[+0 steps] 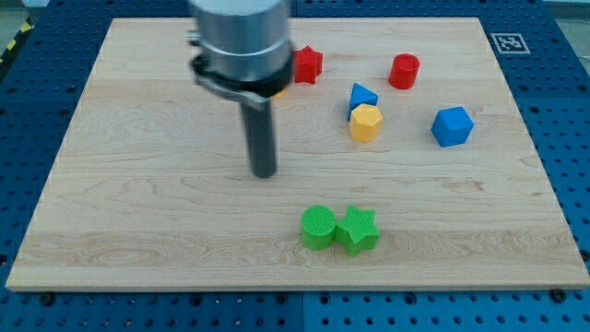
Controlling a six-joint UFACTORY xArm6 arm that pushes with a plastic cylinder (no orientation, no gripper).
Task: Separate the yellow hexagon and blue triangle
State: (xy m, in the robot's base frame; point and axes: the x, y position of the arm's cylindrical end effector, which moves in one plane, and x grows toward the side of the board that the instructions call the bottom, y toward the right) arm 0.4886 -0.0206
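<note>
The yellow hexagon (366, 122) sits on the wooden board right of centre. The blue triangle (361, 95) lies just above it and touches it. My tip (265, 172) rests on the board well to the left of both and a little lower, apart from every block.
A red star (308, 65) lies near the top, partly beside the arm's body. A red cylinder (404, 71) is at the top right. A blue hexagon-like block (452, 126) is right of the yellow one. A green cylinder (319, 227) and green star (358, 230) touch near the bottom.
</note>
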